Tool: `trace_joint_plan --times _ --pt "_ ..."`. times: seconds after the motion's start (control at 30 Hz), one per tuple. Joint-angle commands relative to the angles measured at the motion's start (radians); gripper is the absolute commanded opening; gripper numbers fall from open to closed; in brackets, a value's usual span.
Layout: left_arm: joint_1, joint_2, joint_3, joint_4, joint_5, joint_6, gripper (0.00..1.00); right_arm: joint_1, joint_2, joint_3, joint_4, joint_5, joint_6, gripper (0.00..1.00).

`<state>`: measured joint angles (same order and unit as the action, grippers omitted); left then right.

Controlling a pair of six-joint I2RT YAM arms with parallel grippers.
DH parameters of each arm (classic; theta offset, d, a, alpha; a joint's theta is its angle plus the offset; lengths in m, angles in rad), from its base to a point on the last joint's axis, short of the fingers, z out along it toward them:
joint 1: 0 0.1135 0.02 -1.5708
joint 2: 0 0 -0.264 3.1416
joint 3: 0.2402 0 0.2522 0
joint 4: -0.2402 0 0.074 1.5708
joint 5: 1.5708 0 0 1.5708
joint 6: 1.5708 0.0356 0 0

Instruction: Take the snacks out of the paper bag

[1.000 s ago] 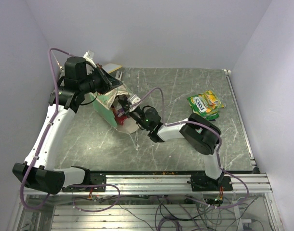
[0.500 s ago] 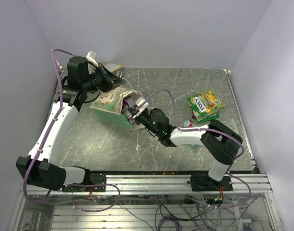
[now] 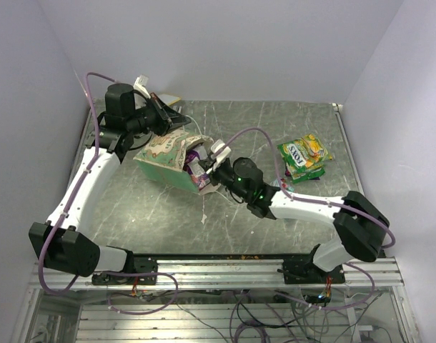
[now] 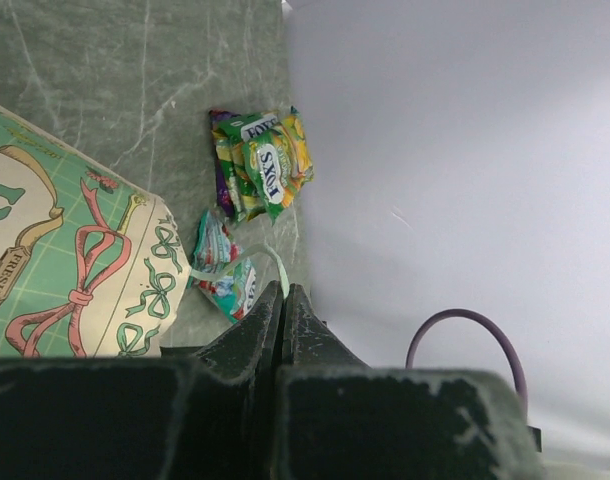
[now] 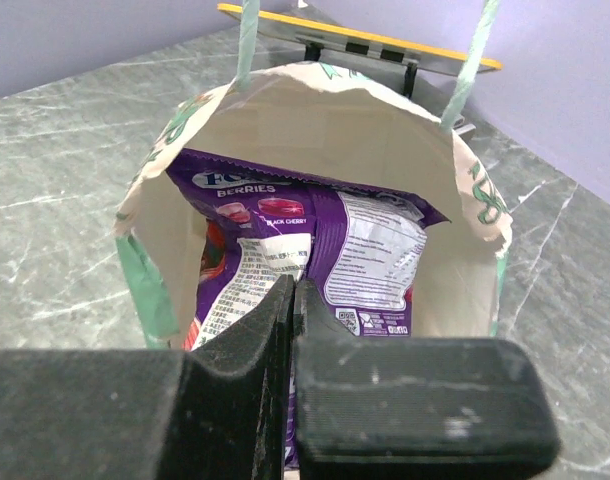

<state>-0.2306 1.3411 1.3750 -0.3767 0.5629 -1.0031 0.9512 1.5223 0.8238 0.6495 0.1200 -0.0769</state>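
While paper bag (image 3: 161, 153) lies sideways, mouth faces right claw (image 5: 293, 288) pinching purple packet (image 5: 375, 250).

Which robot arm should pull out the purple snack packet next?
Right. The right gripper is already at the paper bag's open mouth, apparently pinching the purple packet. The left gripper is shut on the string handle, holding the bag.

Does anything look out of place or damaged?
The paper bag lies tipped on its side with a ragged rim, a purple packet poking out at the right pincer. A white scrap lies loose on the table.
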Motion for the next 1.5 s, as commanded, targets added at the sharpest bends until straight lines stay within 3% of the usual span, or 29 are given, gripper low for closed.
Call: trace_joint_plan --times 0.0,0.53,0.83,1.1,1.2,1.47 --pt "0.008 -0.003 -0.028 0.116 0.044 -0.031 0.07 0.005 -0.097 -0.03 -0.104 -0.001 0.031 0.0" --pt "0.044 0.021 0.006 -0.008 -0.053 0.016 0.07 0.005 -0.445 -0.048 -0.58 0.109 0.109 0.0" --pt "0.083 0.015 0.064 -0.163 -0.162 0.098 0.07 0.006 -0.574 0.019 -1.011 0.404 0.319 0.0" --pt "0.093 0.003 0.025 -0.12 -0.122 0.059 0.07 -0.049 -0.515 0.081 -1.328 0.693 0.604 0.0" --pt "0.092 -0.005 0.015 -0.115 -0.115 0.055 0.07 -0.125 -0.497 0.075 -1.346 0.735 0.648 0.0" --pt "0.094 -0.014 0.042 -0.141 -0.112 0.07 0.07 -0.304 -0.445 -0.004 -1.209 0.659 0.621 0.0"
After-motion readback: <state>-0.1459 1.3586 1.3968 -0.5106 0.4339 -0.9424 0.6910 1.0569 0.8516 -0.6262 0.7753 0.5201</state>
